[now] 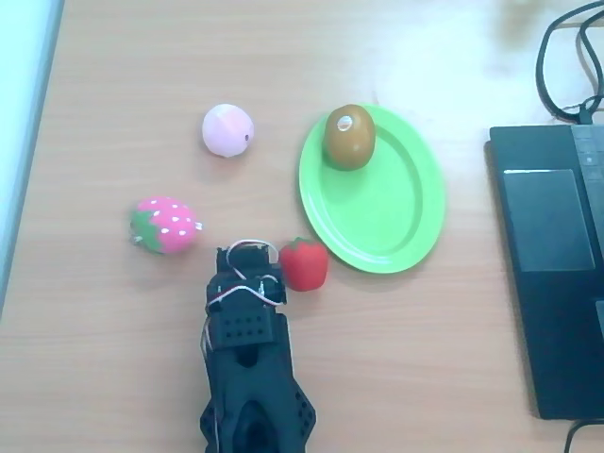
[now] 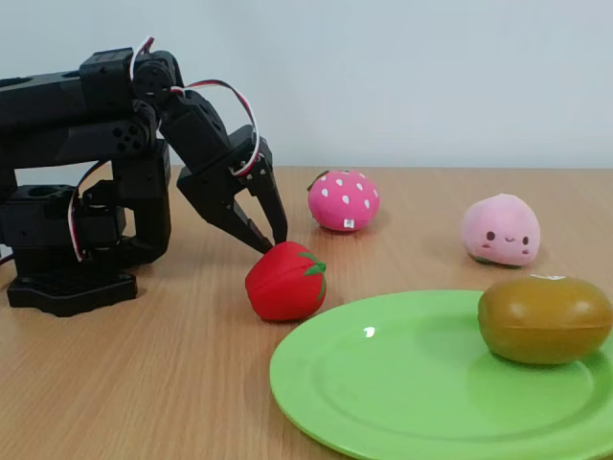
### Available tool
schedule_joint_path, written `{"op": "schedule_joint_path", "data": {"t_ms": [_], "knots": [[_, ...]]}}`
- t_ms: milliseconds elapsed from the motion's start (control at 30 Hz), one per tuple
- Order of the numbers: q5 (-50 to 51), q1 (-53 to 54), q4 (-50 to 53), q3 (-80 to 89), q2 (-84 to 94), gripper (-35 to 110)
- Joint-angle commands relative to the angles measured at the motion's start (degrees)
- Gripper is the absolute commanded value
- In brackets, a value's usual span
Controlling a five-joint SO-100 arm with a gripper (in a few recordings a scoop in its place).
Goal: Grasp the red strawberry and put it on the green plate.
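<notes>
Red strawberry is lying on the wooden surface at lower centre of the overhead view, just beside the lower-left rim of the green plate, not on it. In the fixed view the strawberry is sitting left of centre, the plate filling the lower right. Black arm's jaws are pointing down, tips touching or just above the strawberry's top; they are closed. Brown kiwi is resting on the plate's upper end. Pink dotted strawberry is lying at left, pale peach upper centre, laptop at right edge.
</notes>
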Motion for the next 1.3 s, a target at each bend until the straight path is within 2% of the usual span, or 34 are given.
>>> {"op": "schedule_joint_path", "data": {"t_ms": [0,233,633,867,1033,1267], "knots": [[-6.15,-4.75,0.09,-0.62,-0.18,-3],[-6.24,-3.43,-0.18,-9.05,-3.34,-4],[-17.84,4.04,-0.7,-15.91,-8.7,-5],[-22.68,8.79,0.35,-23.29,-13.97,2],[-25.49,11.43,3.87,-30.85,-18.46,3],[-30.41,13.97,15.82,-40.96,-25.4,5]]}}
